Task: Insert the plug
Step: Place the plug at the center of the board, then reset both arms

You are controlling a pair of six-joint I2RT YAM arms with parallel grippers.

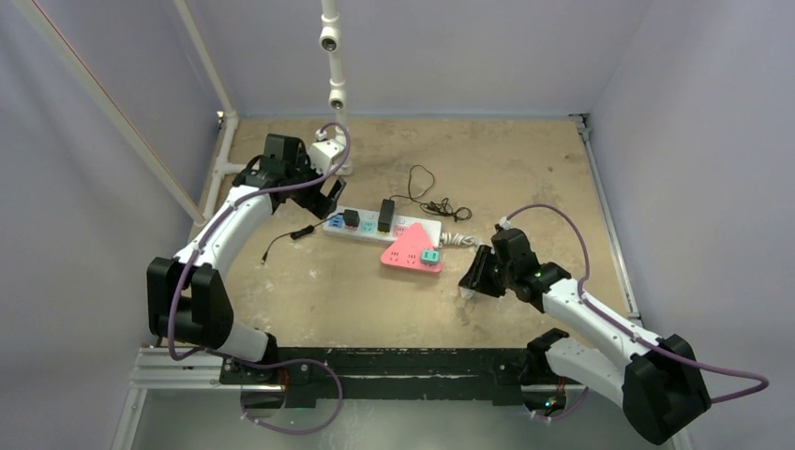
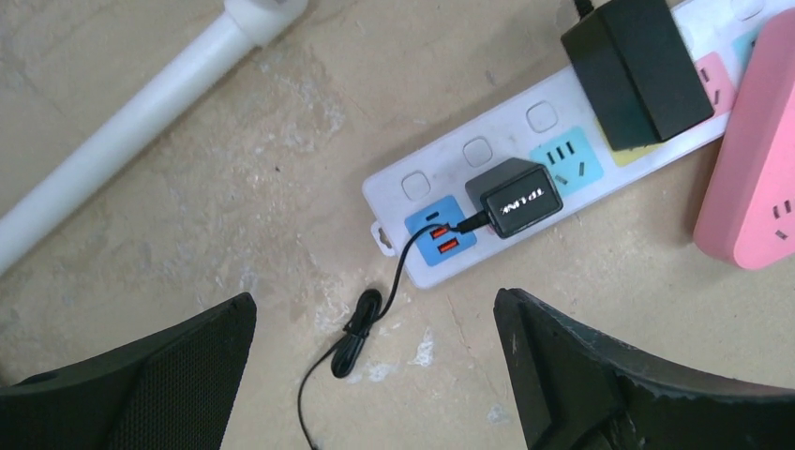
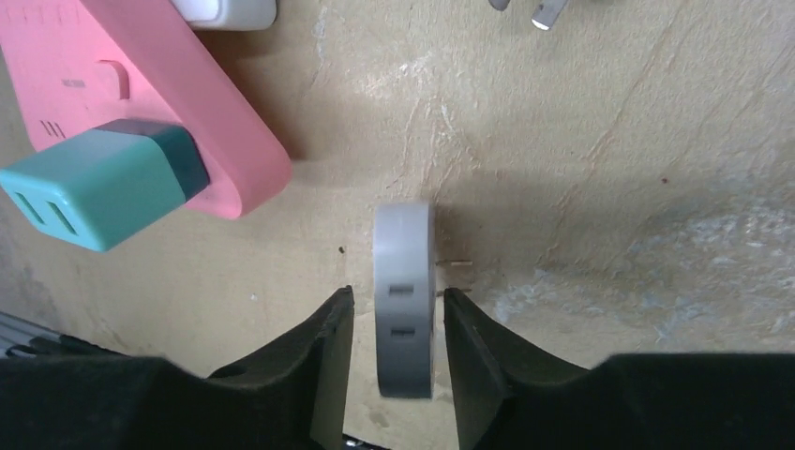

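A grey plug point(image 3: 405, 281) stands on edge on the table, its thin prongs pointing sideways. My right gripper point(image 3: 397, 292) is open around it, with a narrow gap between the plug and each finger. In the top view the right gripper point(image 1: 472, 281) is low over the table, to the right of the pink power strip point(image 1: 408, 248). My left gripper point(image 2: 375, 298) hangs wide open and empty above the left end of the white power strip point(image 2: 525, 159). A small black charger point(image 2: 514, 199) with a thin cable is plugged into that strip.
A teal plug point(image 3: 94, 187) sits in the pink strip point(image 3: 141, 84). A larger black adapter point(image 2: 637, 70) sits further along the white strip point(image 1: 375, 230). A coiled black cable point(image 2: 356, 328) lies beside the strip. A white pipe point(image 2: 141, 122) runs along the left.
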